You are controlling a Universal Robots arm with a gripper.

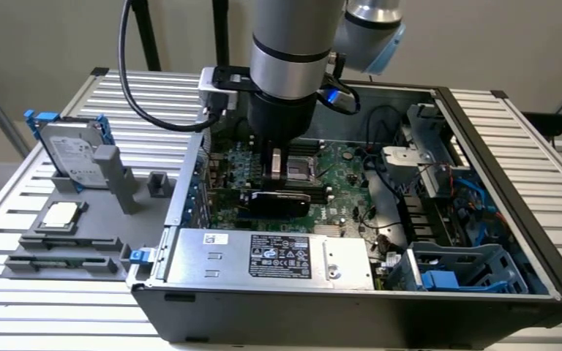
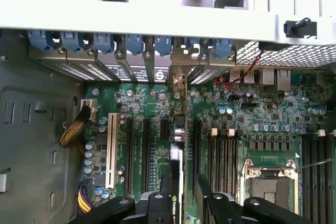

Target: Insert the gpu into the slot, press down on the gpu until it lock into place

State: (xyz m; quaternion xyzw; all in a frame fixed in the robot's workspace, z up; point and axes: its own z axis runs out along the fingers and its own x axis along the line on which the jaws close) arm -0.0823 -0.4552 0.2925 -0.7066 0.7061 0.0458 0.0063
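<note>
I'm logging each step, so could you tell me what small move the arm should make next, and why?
Probably a short, straight push down. The gpu stands on edge on the motherboard inside the case, with the claw directly over its top edge. The wrist view shows the card edge-on between the claw's fingers, lined up with the expansion sockets, so seating seems close.

- I see a big open computer case (image 1: 359, 322) lying on a metal table (image 1: 47, 314).
- Inside it I see a green board (image 2: 157, 108) with many small parts.
- A silver power box (image 1: 271, 256) sits at the near edge of the case.
- Outside the case, on the exterior view's left, a grey hard drive (image 1: 66, 157) with blue rails stands in a grey holder (image 1: 115, 227).
- A small square chip (image 1: 59, 214) lies near it.
</note>
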